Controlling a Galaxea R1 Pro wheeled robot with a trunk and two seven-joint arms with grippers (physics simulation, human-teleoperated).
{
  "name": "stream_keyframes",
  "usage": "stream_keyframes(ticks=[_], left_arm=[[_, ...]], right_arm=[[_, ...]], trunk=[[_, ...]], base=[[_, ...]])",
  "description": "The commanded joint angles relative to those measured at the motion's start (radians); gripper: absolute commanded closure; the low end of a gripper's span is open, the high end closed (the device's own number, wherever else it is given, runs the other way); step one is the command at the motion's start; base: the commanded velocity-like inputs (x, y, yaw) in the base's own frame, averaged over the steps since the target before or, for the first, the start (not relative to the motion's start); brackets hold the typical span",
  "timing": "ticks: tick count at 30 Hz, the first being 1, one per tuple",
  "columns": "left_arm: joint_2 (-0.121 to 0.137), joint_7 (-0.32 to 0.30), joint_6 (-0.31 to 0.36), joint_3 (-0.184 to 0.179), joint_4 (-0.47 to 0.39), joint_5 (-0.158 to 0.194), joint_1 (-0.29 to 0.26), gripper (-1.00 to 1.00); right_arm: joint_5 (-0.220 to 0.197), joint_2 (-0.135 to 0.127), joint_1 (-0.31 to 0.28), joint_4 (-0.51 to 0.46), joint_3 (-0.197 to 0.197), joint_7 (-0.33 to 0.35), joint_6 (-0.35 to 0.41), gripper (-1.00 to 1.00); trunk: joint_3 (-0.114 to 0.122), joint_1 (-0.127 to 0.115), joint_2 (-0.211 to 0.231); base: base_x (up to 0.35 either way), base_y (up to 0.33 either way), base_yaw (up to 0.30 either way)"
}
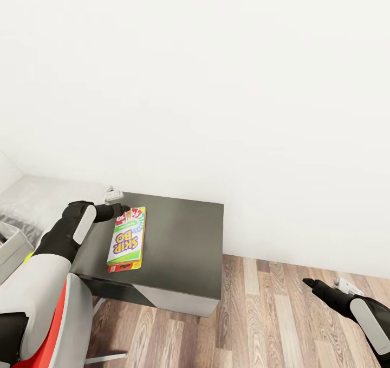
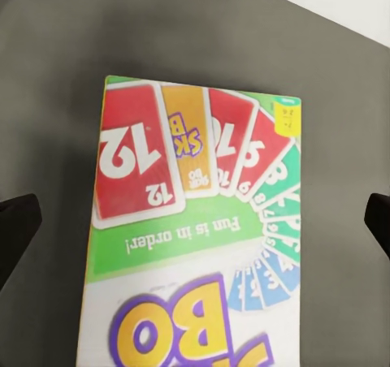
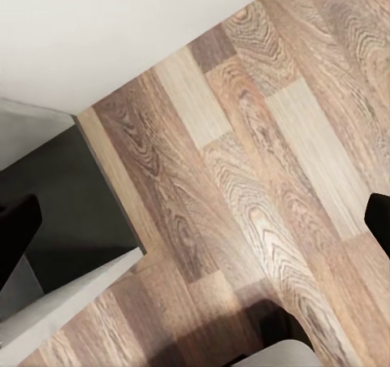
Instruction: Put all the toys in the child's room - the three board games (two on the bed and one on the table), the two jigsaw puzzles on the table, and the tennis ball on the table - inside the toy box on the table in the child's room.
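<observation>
One board game [image 1: 127,239], a flat box with red cards, a green band and big yellow-purple letters, lies on a low dark grey-topped cabinet [image 1: 179,238]. My left gripper [image 1: 122,210] hovers at the box's far end, open. In the left wrist view the board game [image 2: 195,245] lies below, between the widely spread fingers of the left gripper [image 2: 195,221], which hold nothing. Off to the right, my right gripper [image 1: 310,283] hangs open over the wood floor [image 3: 268,180]. The bed [image 1: 43,200] with its pale cover shows at the left.
The cabinet stands against a white wall [image 1: 216,86]. A small white part of my left gripper shows at its back left corner. A light grey edge [image 1: 11,249] shows at the far left. Wood-plank floor [image 1: 271,314] spreads to the right of the cabinet.
</observation>
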Motion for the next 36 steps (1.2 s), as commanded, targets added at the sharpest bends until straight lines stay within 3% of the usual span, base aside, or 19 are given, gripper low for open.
stream_keyframes(ticks=[1,15,22,36], left_arm=[[0.0,0.003,0.005,0.001,-0.001,0.007,-0.001,-1.0],[0.005,-0.003,0.01,0.01,0.031,0.014,-0.002,-1.0],[0.011,-0.143,0.012,0.013,0.08,0.012,-0.008,-1.0],[0.012,-0.175,0.005,0.013,0.082,0.008,-0.008,-1.0]], right_arm=[[-0.011,0.0,0.0,-0.001,0.0,-0.009,0.004,-1.0],[-0.011,0.0,0.0,0.001,0.0,-0.009,0.005,-1.0],[-0.011,0.0,0.0,0.001,0.0,-0.009,0.005,-1.0],[-0.011,0.0,0.0,0.003,0.001,-0.009,0.005,-1.0]], trunk=[[-0.002,0.001,-0.002],[-0.019,0.001,-0.002],[-0.031,0.001,-0.002],[-0.054,0.001,-0.002]], base=[[0.0,0.0,0.0],[0.0,0.0,0.0],[0.0,0.0,0.0],[0.0,0.0,0.0]])
